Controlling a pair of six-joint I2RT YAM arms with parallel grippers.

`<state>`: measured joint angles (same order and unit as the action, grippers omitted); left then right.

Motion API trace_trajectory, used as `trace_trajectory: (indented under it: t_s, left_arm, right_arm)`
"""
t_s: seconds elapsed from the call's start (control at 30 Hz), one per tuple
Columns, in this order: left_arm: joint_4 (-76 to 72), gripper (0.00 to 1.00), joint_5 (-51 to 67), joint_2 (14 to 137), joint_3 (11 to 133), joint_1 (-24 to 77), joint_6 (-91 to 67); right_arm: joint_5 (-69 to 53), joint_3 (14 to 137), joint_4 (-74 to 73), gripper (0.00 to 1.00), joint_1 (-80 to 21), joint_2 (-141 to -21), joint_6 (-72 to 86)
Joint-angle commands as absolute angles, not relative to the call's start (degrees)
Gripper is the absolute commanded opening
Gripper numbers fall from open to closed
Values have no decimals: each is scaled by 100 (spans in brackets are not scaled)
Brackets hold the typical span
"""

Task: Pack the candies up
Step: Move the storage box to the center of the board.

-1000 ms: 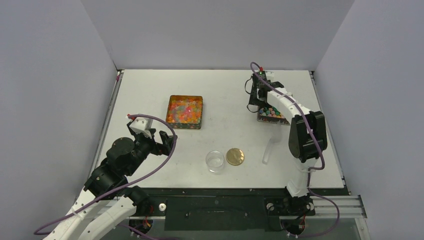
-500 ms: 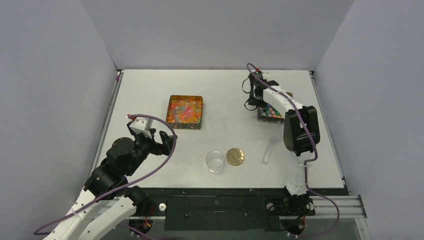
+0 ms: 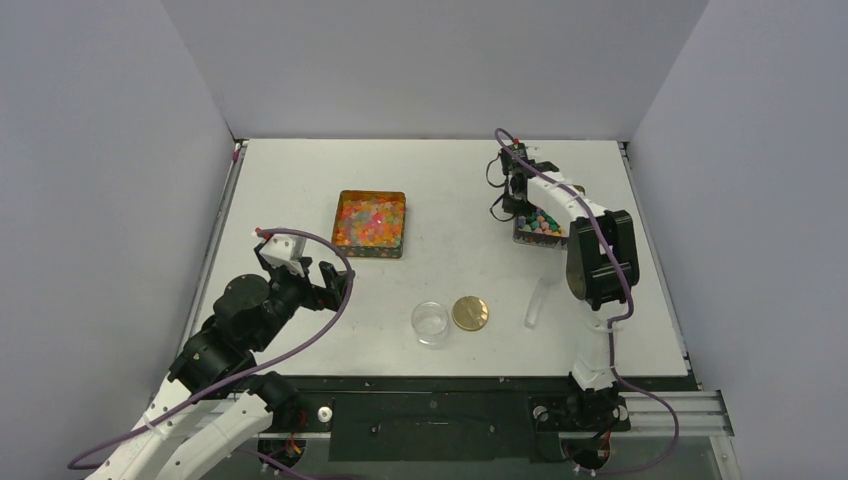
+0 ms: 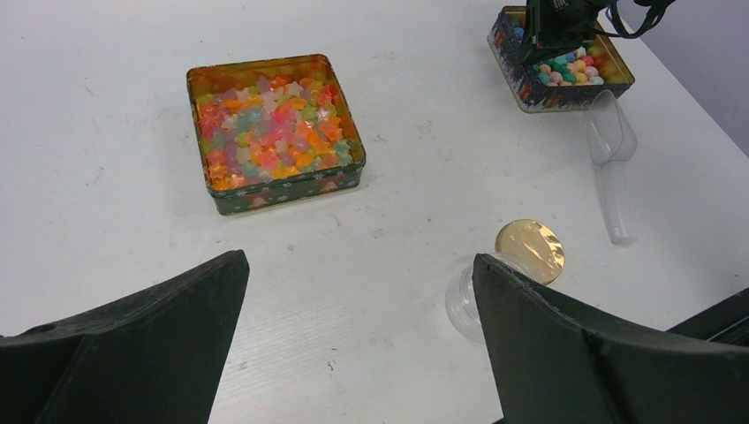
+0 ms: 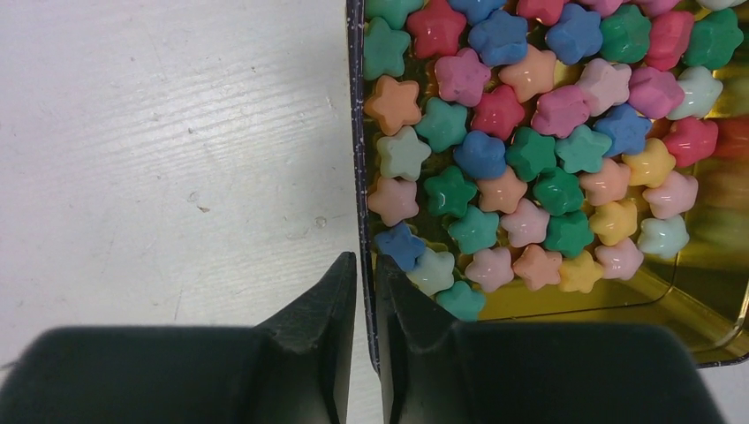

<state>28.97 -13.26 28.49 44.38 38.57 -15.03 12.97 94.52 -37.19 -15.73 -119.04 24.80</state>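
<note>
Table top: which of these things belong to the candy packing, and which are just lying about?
In the job: opaque candies, dark tin, right gripper clamping its wall, translucent candies.
Lying untouched, likely for later: clear jar, gold lid, scoop.

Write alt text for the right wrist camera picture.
The right gripper pinches the side wall of a tin, one jaw inside, one outside. The tin holds star-shaped candies in pink, blue, green and yellow; white table shows beside it.
</note>
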Motion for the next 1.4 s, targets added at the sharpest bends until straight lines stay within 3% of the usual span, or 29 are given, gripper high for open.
trace_trajectory:
  t_s: [0.0, 0.23, 1.37]
  left_arm:
    - [2832, 96, -1362, 2865, 4456, 3858, -1516]
    - [2844, 96, -1362, 2867, 4455, 3858, -1512]
    - [2846, 96, -1354, 2793, 4456, 3858, -1516]
  right_arm:
    - [1211, 9589, -3619, 9, -1538, -11933, 2471]
    - [1099, 9607, -3692, 0, -1579, -12002, 2430]
    - [1036, 9490, -3669, 0, -3426, -11570, 2544]
